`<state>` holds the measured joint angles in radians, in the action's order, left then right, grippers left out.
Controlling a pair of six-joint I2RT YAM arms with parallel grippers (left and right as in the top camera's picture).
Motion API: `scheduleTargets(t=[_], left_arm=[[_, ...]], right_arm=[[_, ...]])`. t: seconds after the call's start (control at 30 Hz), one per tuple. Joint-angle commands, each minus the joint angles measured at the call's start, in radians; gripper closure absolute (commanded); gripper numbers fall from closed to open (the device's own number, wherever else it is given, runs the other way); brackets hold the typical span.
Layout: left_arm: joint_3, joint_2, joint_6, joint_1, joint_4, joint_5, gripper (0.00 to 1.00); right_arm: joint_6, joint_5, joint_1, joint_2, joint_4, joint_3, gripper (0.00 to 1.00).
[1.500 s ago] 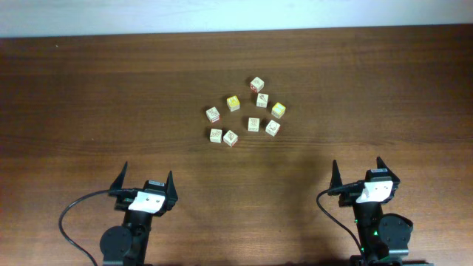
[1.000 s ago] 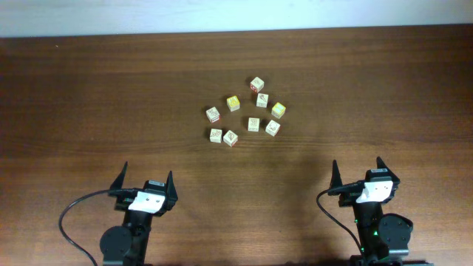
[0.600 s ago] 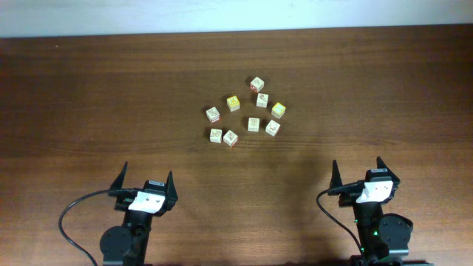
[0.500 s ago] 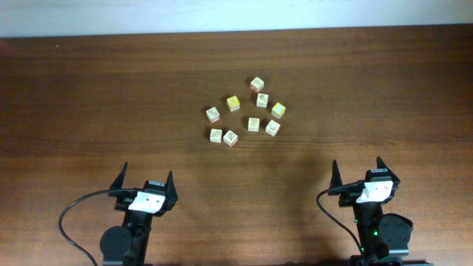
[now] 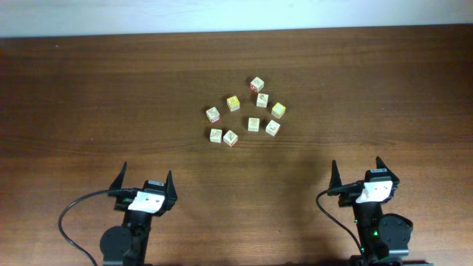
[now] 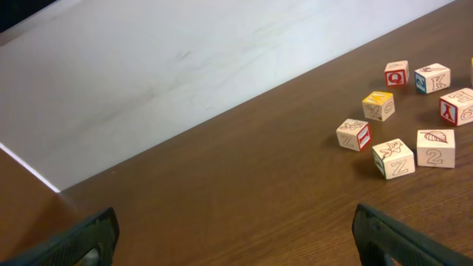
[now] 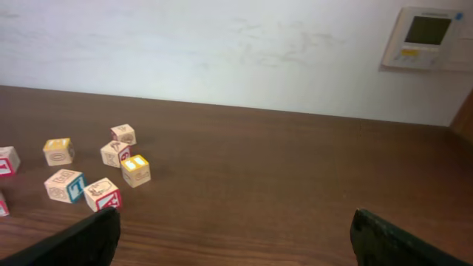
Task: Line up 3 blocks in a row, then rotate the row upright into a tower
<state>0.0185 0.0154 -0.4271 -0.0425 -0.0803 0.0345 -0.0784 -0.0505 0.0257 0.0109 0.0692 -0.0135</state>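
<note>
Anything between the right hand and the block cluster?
Nothing. In the overhead view only bare wooden tabletop separates the open right hand from the blocks. The right wrist view shows the same bare stretch.

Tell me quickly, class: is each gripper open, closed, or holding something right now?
Left black two-finger gripper: open, holding nothing.
Right black two-finger gripper: open, holding nothing.

Small blocks (image 5: 253,123) lie clustered on the brown table (image 5: 89,96), well beyond the fingertips of the left gripper (image 5: 147,170) and right gripper (image 5: 355,162), both with jaws spread wide and holding nothing.
</note>
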Motion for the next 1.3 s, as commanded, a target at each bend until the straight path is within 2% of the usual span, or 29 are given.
scheduleTargets(t=[0.0, 0.17, 0.23, 0.4, 0.5, 0.6, 0.77, 0.9, 0.93, 1.0, 1.1, 1.2, 1.27], left_arm=[[-0.01, -0.01, -0.018, 0.005, 0.016, -0.06, 0.01], [-0.009, -0.01, -0.019, 0.004, 0.175, -0.051, 0.01], [0.0, -0.009, -0.016, 0.004, 0.287, -0.023, 0.01], [0.097, 0.026, -0.008, 0.004, 0.28, -0.023, 0.01], [0.226, 0.131, -0.005, 0.004, 0.163, -0.023, 0.01], [0.364, 0.279, -0.005, 0.004, 0.092, -0.019, 0.01], [0.724, 0.602, -0.005, 0.004, -0.108, 0.016, 0.01], [0.952, 0.853, -0.006, 0.004, -0.238, 0.106, 0.01], [1.065, 0.983, -0.006, 0.004, -0.331, 0.128, 0.01], [1.233, 1.183, -0.01, 0.001, -0.461, 0.158, 0.01], [1.389, 1.408, -0.009, 0.0, -0.586, 0.184, 0.01], [1.413, 1.56, -0.009, 0.0, -0.62, 0.267, 0.01], [1.413, 1.627, -0.008, 0.0, -0.706, 0.304, 0.01]], right_arm=[[0.007, -0.035, 0.006, -0.006, -0.012, 0.008, 0.02], [0.008, -0.081, 0.006, -0.005, -0.051, -0.016, 0.02], [0.008, -0.121, 0.006, -0.003, -0.05, -0.067, 0.02], [0.027, -0.183, 0.006, 0.097, -0.047, -0.203, 0.02], [0.053, -0.235, 0.006, 0.266, -0.032, -0.343, 0.02], [0.061, -0.278, 0.006, 0.439, 0.053, -0.507, 0.02], [0.061, -0.385, 0.006, 0.755, 0.31, -0.847, 0.02], [0.061, -0.523, 0.006, 0.985, 0.408, -1.047, 0.02], [0.061, -0.554, 0.005, 1.078, 0.44, -1.105, 0.02], [0.061, -0.583, -0.002, 1.22, 0.494, -1.18, 0.02], [0.061, -0.586, -0.05, 1.4, 0.573, -1.255, 0.02], [0.06, -0.586, -0.119, 1.552, 0.608, -1.268, 0.02], [0.082, -0.629, -0.13, 1.609, 0.647, -1.268, 0.02]])
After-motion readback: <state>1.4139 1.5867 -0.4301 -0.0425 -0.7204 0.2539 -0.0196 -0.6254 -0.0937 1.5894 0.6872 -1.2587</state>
